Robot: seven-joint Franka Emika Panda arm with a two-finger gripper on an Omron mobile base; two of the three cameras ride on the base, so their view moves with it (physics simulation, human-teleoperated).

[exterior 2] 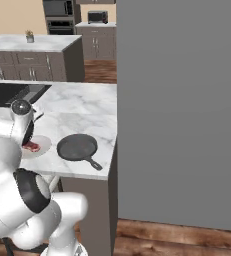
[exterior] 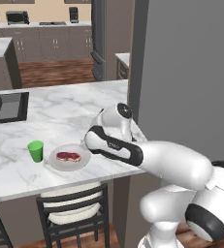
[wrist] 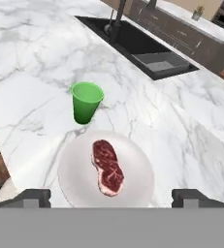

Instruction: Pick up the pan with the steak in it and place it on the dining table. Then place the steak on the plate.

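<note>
Gripper (wrist: 111, 196) spread wide above the plate (wrist: 74, 169), holding nothing. Steak (wrist: 107, 167) lay flat on the plate, just beside a green cup (wrist: 86, 101) on the dining table (wrist: 31, 58). Pan (exterior 2: 77, 148) sat empty near the table's edge, just beside the plate.

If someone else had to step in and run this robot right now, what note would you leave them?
Gripper: open, holding nothing, above the plate.
Small flat red raw steak: lying on the round pale grey-white plate, beside the small green cup.
Round dark grey frying pan: empty, on the white-grey marble dining table, right of the plate.
Done: pan moved to the table, steak on the plate.
Left: apparently nothing but pulling the arm clear.
</note>
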